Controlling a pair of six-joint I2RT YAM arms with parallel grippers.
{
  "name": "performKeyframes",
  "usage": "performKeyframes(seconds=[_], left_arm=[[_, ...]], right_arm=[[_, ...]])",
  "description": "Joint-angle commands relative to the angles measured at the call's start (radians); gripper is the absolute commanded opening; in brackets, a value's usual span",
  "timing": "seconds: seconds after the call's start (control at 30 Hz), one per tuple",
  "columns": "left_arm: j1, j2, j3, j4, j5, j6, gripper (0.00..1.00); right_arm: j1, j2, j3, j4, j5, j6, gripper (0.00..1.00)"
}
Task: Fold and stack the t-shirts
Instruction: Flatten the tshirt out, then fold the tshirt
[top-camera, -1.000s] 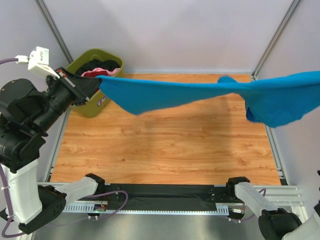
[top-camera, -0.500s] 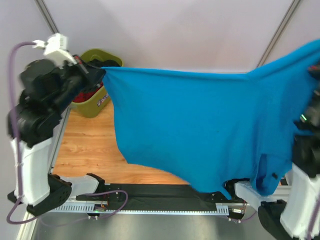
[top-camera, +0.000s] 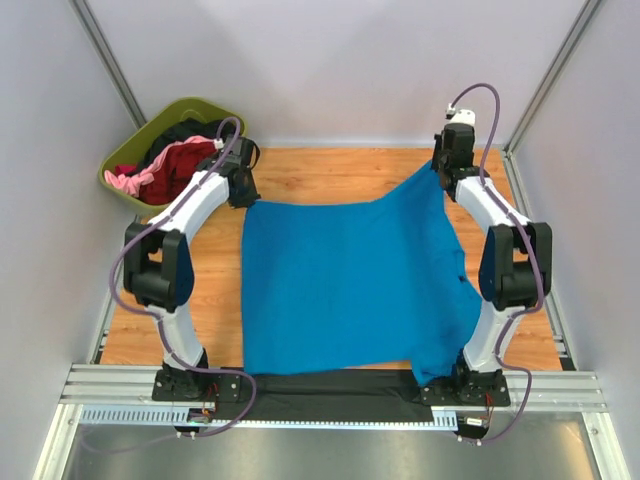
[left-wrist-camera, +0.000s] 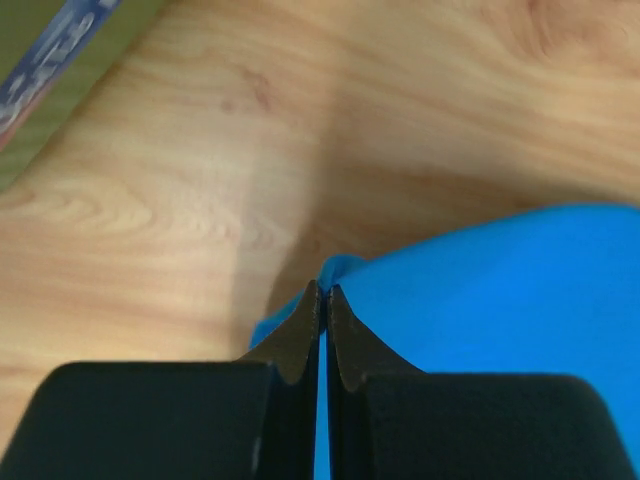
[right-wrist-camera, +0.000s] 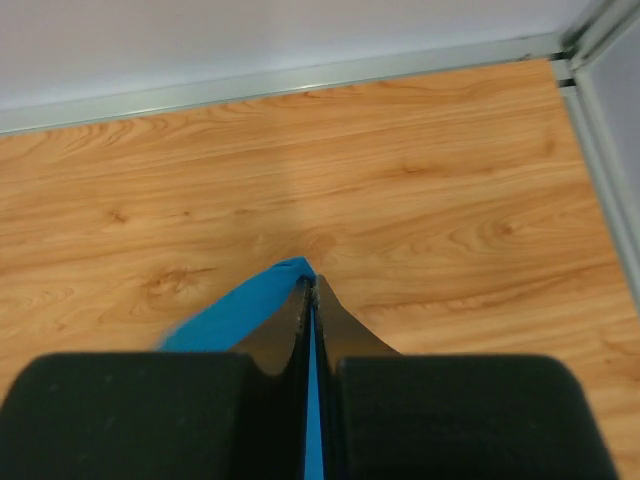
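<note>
Holds the blue t-shirt (top-camera: 345, 290) by its two far corners: left jaws closed on the far-left corner, right jaws closed on the far-right one (a thin sliver of blue shows between each closed pair in both wrist views). Is held spread out with its far edge above the tabletop (top-camera: 330, 165), with the long axis running from left to right and the near edge reaching the black strip (top-camera: 330, 385) by the arm bases. Sits slightly skewed, with the far-right corner further back than the far-left one. Shows a sleeve (top-camera: 468, 298) poking out on the right side and some bunching at the near-right corner; not clear which end carries the collar.

Extends entirely toward the bases from both pairs of jaws, so probably calls for a letting-go at the far edge before any fold. Puts the left arm (top-camera: 200, 200) nearest the left edge and the right arm (top-camera: 490, 210) nearest the right edge and the sleeve. Leaves the fold itself not yet begun.

Keeps the other shirts, red (top-camera: 185, 160), pink (top-camera: 130, 182) and black (top-camera: 190, 130), heaped in the green tub (top-camera: 112, 160) at the far-left corner, just beside the left jaws and apart from the blue cloth.
</note>
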Motion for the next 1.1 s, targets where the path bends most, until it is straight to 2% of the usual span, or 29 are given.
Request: performKeyframes(seconds=[0.0, 0.13, 0.3, 0.47, 0.57, 0.67, 0.83, 1.07], left_arm=[[0.024, 0.091, 0.100, 0.148, 0.041, 0.042, 0.00], [0.046, 0.152, 0.113, 0.174, 0.049, 0.062, 0.00], [0.107, 0.182, 0.135, 0.215, 0.158, 0.031, 0.00], [0.138, 0.226, 0.210, 0.156, 0.165, 0.077, 0.00], [0.153, 0.219, 0.210, 0.151, 0.182, 0.094, 0.00], [0.156, 0.205, 0.222, 0.126, 0.190, 0.123, 0.00], [0.158, 0.189, 0.215, 0.094, 0.195, 0.192, 0.00], [0.158, 0.151, 0.132, 0.113, 0.186, 0.235, 0.00]], right_arm=[[-0.032, 0.067, 0.118, 0.195, -0.131, 0.040, 0.00], [-0.032, 0.177, 0.245, 0.123, -0.172, 0.043, 0.00], [-0.035, 0.245, 0.313, 0.086, -0.153, 0.044, 0.00], [-0.044, 0.253, 0.338, 0.008, -0.166, 0.075, 0.00], [-0.053, 0.241, 0.350, -0.076, -0.090, 0.092, 0.00], [-0.107, 0.190, 0.304, -0.115, -0.131, 0.130, 0.00], [-0.161, 0.081, 0.131, -0.108, -0.243, 0.176, 0.00], [-0.185, -0.066, -0.061, -0.134, -0.242, 0.173, 0.00]])
